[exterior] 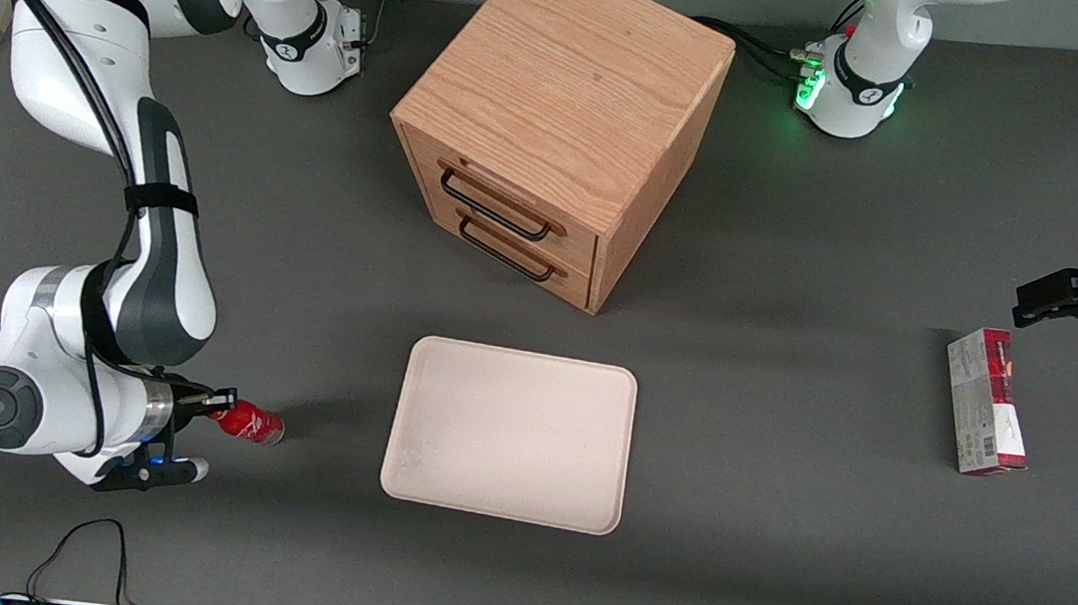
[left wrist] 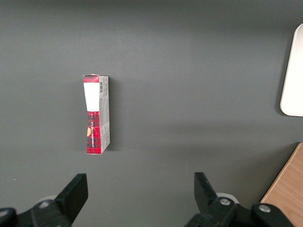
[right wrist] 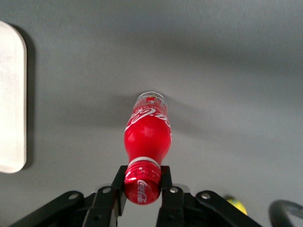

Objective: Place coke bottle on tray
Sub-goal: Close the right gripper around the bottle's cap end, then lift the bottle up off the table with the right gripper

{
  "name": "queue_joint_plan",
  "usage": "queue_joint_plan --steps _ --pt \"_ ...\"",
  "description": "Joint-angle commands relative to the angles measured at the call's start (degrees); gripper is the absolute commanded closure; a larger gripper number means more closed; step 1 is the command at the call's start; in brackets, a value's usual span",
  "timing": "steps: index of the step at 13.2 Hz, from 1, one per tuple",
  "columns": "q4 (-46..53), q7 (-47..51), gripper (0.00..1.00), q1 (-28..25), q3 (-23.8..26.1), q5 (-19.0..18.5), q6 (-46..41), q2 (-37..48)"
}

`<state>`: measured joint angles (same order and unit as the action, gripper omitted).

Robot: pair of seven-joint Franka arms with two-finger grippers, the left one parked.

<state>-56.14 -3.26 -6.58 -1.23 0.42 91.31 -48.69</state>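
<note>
- Front view: the right arm's black two-finger gripper [exterior: 223, 403] is seen well above the dark grey table [exterior: 776, 528], toward the working arm's end, closed on the cap end of the small glossy red coke bottle [exterior: 251, 423]. The bottle's long axis is seen to run from the gripper toward the large flat cream rectangular tray [exterior: 510, 435], base end leading. The tray lies well apart from the bottle, sideways toward the middle of the table and in front of the oak-coloured wooden two-drawer cabinet [exterior: 558, 124]; its surface is bare. A red-and-grey rectangular carton [exterior: 986, 400] lies toward the parked arm's end. Whether the bottle rests on the table or is lifted cannot be told here.

- Left wrist view: only the carton [left wrist: 96, 114], one rounded edge of the tray [left wrist: 294, 71], a corner of the cabinet [left wrist: 289, 189] and this arm's own gripper fingers are shown; bottle and the gripper holding it are absent.

- Right wrist view: the grip is shown: the red cap is pinched between the two fingers [right wrist: 166, 187] of the gripper [right wrist: 142, 185], and the bottle [right wrist: 147, 132] with its white lettering extends straight away from them. A soft shadow spread around the bottle suggests it is held off the surface. A rounded edge of the tray [right wrist: 12, 99] is visible to one side; a carry sideways toward it is judged to be the coming move.
</note>
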Motion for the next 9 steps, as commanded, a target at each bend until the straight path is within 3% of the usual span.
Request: queue_joint_plan --steps 1,5,7,9 --pt "-0.6 1.9 1.00 -0.2 0.1 0.4 -9.5 6.4" --pt "-0.6 2.0 1.00 -0.3 -0.2 0.1 -18.5 14.1" --pt "-1.4 1.5 1.00 -0.3 0.1 -2.3 -21.8 19.6" --pt "-2.9 1.1 1.00 -0.3 0.1 -2.4 -24.7 22.8"
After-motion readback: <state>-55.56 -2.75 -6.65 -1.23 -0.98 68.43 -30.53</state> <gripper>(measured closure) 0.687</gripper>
